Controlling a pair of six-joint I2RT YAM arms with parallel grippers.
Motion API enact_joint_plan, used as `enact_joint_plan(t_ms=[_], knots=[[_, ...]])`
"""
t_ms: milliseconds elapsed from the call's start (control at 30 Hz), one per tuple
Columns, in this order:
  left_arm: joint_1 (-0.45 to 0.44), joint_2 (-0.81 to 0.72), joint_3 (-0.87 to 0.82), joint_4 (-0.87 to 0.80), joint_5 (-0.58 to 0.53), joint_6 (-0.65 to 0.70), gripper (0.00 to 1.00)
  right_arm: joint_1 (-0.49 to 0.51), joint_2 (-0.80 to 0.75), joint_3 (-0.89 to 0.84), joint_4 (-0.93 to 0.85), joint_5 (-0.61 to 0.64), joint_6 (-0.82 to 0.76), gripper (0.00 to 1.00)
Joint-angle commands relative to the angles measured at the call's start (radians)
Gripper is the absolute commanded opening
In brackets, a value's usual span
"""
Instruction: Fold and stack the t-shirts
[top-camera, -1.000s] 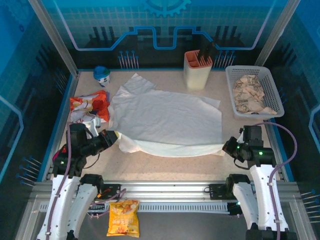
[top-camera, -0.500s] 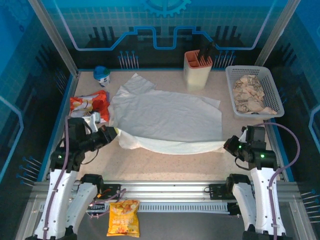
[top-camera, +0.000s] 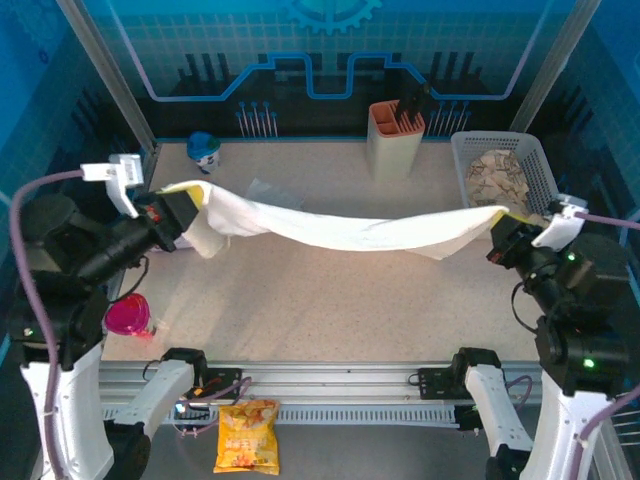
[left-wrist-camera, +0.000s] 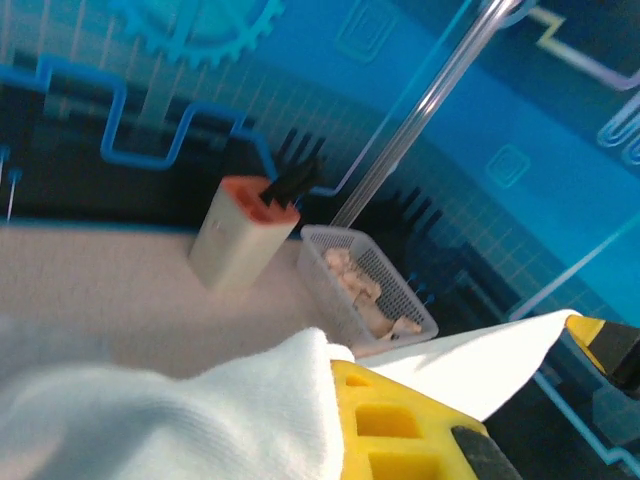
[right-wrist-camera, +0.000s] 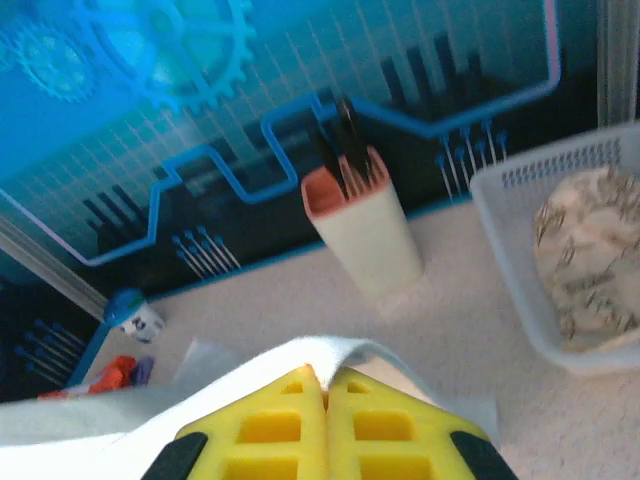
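A white t-shirt hangs above the table, stretched in a sagging band between my two grippers. My left gripper is shut on its left end, raised over the table's left side. My right gripper is shut on its right end, raised near the basket. In the left wrist view a yellow finger presses against bunched white cloth. In the right wrist view the yellow fingers meet with a fold of the t-shirt pinched at their tips. A pale flap trails behind on the table.
A beige utensil holder stands at the back. A grey basket of crumpled paper sits at the back right. A blue-capped bottle is at the back left. A pink cup sits near the left edge. A chip bag lies below the front rail.
Both arms rose from the near table edge and lifted the t-shirt's front edge up and back. The shirt went from lying flat to hanging between the grippers.
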Motion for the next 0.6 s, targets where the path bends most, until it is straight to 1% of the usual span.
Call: enact_joint_plan(t_ms=[0,133,233,333,467,567], knots=[[-0.004,0.043,0.16,0.005,0.018,0.049,0.0,-0.011,0.049,0.158,-0.023,0.023,-0.037,0.0],[-0.005,0.109,0.347,0.017,0.033,0.023,0.0,-0.001,0.106,0.335,-0.062,0.027,-0.049,0.0],[-0.005,0.141,0.45,0.068,0.053,-0.021,0.0,0.016,0.126,0.45,-0.076,0.059,-0.049,0.0],[-0.005,0.189,0.558,0.084,0.065,-0.048,0.0,0.046,0.148,0.565,-0.102,0.1,-0.046,0.0],[-0.005,0.247,0.603,0.131,0.093,-0.08,0.0,0.127,0.199,0.695,-0.182,0.197,-0.027,0.0],[-0.005,0.28,0.565,0.164,0.091,-0.078,0.0,0.211,0.237,0.691,-0.249,0.288,-0.017,0.0]])
